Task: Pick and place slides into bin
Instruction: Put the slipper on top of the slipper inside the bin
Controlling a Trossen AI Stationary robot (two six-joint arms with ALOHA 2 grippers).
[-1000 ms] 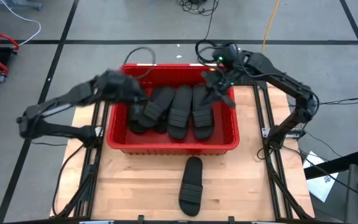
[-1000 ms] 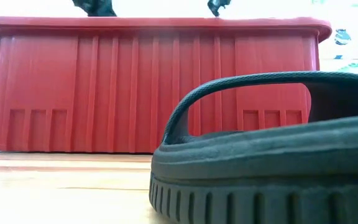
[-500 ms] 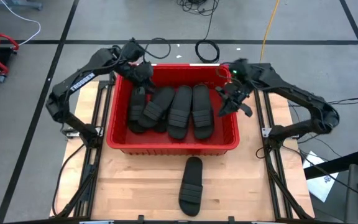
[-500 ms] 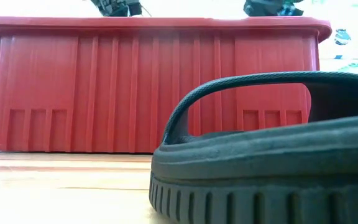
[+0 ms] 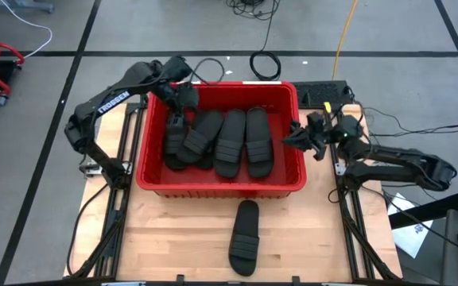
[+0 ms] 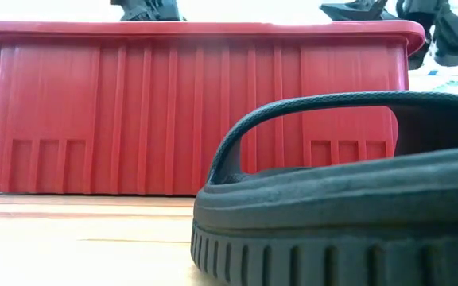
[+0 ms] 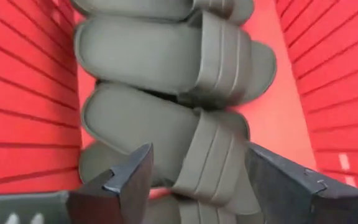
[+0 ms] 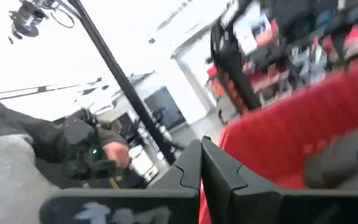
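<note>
one slide (image 5: 244,237) lies on the counter (image 5: 173,238), well apart from both pincers | left pincer (image 5: 176,121), newly spread, hangs above slides (image 5: 221,141) it dropped into the bin (image 5: 221,189) | right pincer (image 5: 299,135), pressed together, has withdrawn beside the bin's rim; last slide remains.

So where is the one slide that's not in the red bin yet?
In the high view, the last slide lies on the wooden table, just in front of the bin, near its middle and apart from it.
</note>
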